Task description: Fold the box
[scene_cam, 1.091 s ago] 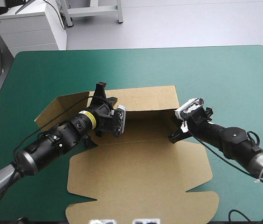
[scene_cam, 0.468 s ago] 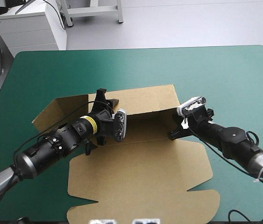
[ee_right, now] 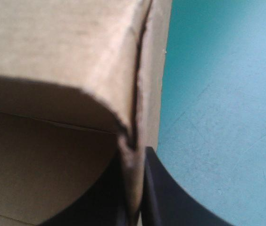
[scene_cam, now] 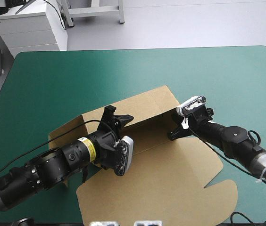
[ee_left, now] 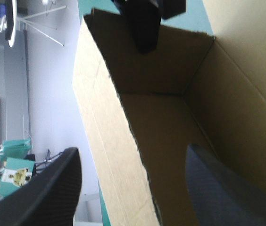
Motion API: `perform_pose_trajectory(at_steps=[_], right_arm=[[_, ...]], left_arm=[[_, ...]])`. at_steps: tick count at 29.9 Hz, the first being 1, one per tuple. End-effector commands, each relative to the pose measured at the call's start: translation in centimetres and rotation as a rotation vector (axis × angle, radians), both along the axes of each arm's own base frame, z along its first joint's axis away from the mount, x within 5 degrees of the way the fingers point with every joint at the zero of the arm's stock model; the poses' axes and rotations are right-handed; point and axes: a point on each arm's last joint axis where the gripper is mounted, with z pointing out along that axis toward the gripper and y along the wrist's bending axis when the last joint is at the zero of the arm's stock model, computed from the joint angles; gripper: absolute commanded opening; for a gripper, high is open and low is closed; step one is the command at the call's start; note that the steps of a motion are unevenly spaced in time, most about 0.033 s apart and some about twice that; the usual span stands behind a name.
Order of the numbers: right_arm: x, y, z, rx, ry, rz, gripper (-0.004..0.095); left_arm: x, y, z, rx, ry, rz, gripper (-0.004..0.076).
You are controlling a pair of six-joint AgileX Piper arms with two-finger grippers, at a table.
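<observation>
The teal-green surface (scene_cam: 53, 75) carries the brown box (scene_cam: 170, 174) near its middle, reaching to the near edge. The box's far wall is raised and its big panel lies flat. The left gripper (scene_cam: 118, 115) stands open with this wall between its fingers. The right gripper (scene_cam: 174, 134) is clamped on the wall's right end.

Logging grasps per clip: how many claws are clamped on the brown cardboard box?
1. The right claw pinches a side wall of the brown cardboard box; the left claw stands open astride the long wall, unclamped.
</observation>
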Motion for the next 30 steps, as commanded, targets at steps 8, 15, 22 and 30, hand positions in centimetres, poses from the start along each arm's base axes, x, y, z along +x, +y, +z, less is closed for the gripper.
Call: perform_pose_trajectory(at_steps=[8, 15, 22, 30], right_arm=[[0.3, -0.1, 1.9, 0.036, -0.054, -0.033, -0.0018], [0.3, -0.1, 1.9, 0.035, -0.054, -0.036, -0.0018], [0.3, -0.2, 1.9, 0.032, -0.057, -0.044, -0.0018], [0.3, -0.2, 1.9, 0.038, -0.053, -0.046, -0.0018]], left_arm=[[-2.6, 0.6, 3.1, -0.113, -0.087, -0.097, -0.0003], [-1.8, 0.7, 5.0, -0.097, -0.029, 0.012, 0.0017], [0.1, 0.7, 9.7, -0.126, 0.112, 0.230, 0.0017], [4.6, 5.8, 13.5, -0.330, 0.282, 0.529, 0.0017]])
